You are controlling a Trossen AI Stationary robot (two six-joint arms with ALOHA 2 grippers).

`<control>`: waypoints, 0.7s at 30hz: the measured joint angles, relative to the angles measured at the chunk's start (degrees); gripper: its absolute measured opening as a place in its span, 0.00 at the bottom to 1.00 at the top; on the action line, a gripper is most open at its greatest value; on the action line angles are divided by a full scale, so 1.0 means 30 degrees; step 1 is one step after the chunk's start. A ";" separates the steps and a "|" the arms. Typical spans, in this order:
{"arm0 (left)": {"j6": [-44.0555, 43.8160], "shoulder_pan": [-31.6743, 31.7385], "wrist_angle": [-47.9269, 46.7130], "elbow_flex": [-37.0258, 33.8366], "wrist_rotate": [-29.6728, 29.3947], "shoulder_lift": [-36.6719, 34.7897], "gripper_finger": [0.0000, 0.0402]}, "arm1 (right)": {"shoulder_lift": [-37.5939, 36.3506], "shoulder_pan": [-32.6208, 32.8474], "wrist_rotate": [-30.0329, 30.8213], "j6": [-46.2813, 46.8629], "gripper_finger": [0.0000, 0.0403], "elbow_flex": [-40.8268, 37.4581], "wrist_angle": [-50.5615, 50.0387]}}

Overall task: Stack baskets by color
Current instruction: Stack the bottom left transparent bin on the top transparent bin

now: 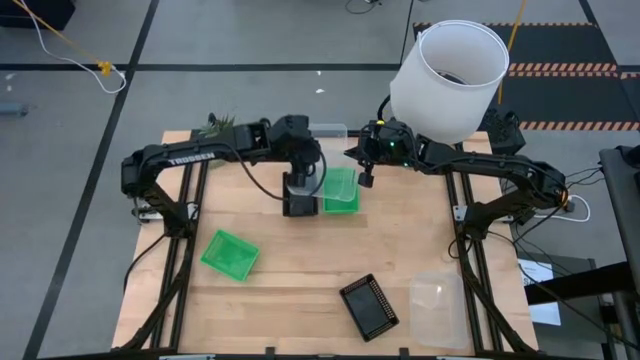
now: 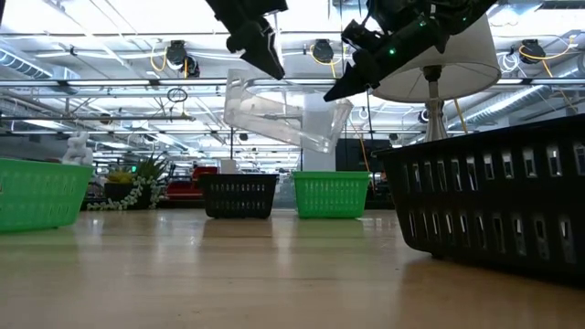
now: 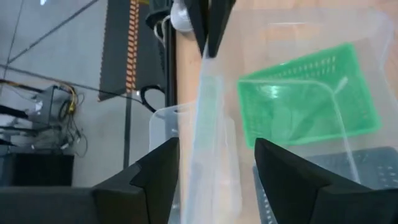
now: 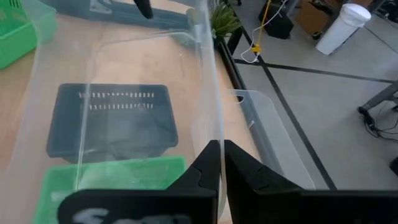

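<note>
While both arms reach in high over the bench (image 1: pixel 300 275), the right gripper (image 2: pixel 336 90) pinches a clear basket (image 2: pixel 285 114)'s rim; the left gripper (image 2: pixel 272 66) straddles the same rim, parted.

A clear basket (image 2: pixel 285 117) hangs tilted in the air above the table's twelve o'clock edge. Beneath it sit a green basket (image 1: pixel 340 189) and a black basket (image 1: pixel 299 193), side by side. Another green basket (image 1: pixel 230 254) lies at eight o'clock, a black one (image 1: pixel 369 305) at six, a clear one (image 1: pixel 438 303) at five.
</note>
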 joint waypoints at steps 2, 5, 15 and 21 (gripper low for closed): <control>0.0123 -0.0040 0.0253 0.0000 0.0018 -0.0102 0.51 | 0.0000 0.0000 -0.0068 0.0007 0.01 0.0000 -0.0040; 0.0056 0.0274 0.0226 0.0007 0.0015 -0.0164 0.51 | 0.0000 0.0000 -0.0435 0.0007 0.01 0.0000 -0.0040; -0.0053 0.1440 -0.0359 0.0000 0.0025 0.0064 0.50 | 0.0000 0.0007 -0.0397 -0.0193 0.01 0.0000 -0.0040; 0.0031 0.1461 -0.0646 0.0000 0.0082 0.0064 0.37 | 0.0000 0.0007 -0.0393 -0.0443 0.01 -0.0007 -0.0047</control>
